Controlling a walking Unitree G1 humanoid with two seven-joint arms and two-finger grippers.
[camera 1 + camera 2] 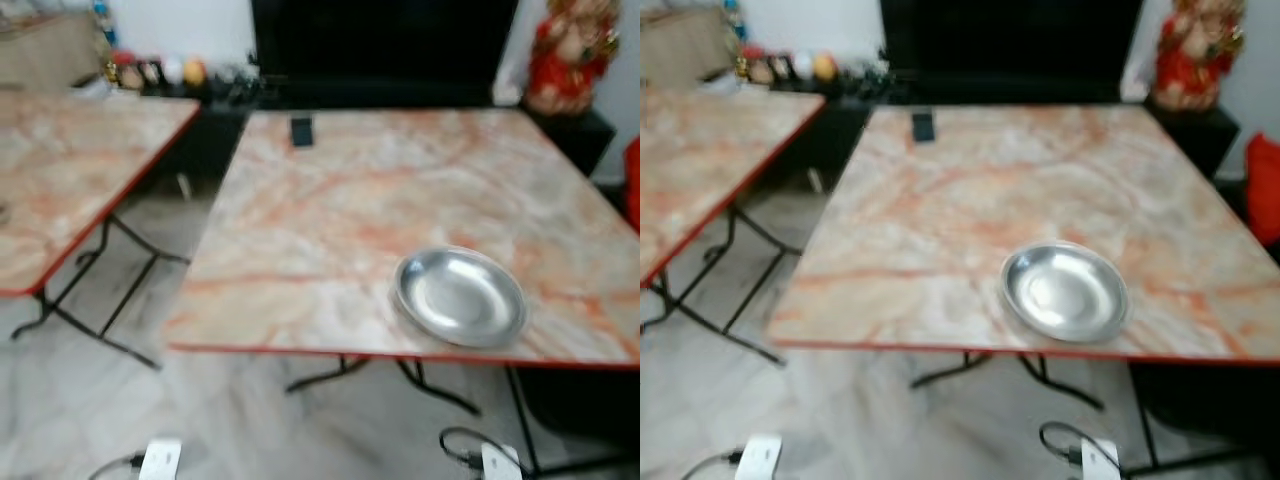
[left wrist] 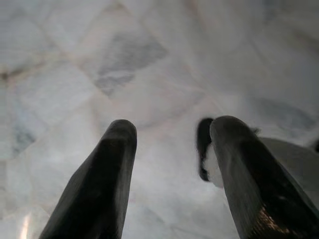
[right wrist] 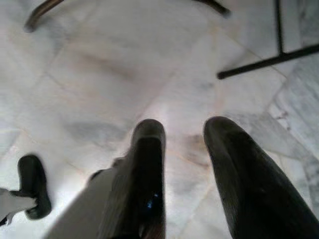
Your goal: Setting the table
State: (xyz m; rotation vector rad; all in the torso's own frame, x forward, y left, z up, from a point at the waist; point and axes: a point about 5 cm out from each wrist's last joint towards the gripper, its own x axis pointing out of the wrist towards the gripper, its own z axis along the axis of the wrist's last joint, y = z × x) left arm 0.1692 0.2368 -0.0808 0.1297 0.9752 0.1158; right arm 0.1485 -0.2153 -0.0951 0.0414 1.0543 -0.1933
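A round steel plate point(image 1: 461, 296) lies near the front right edge of a marble-patterned folding table point(image 1: 330, 210) with a red rim. It holds nothing. My left gripper point(image 2: 172, 132) hangs over the pale marble floor, its two black fingers apart and nothing between them. My right gripper point(image 3: 184, 132) also points down at the floor, open, with nothing held. Both arms hang low, away from the table top.
A small dark object point(image 1: 302, 131) lies at the table's far edge. A second marble table point(image 1: 70, 170) stands to the left, a floor gap between them. A dark cabinet point(image 1: 380, 50) and a red figurine point(image 1: 570, 50) stand behind. Black table legs point(image 3: 269, 59) cross the floor.
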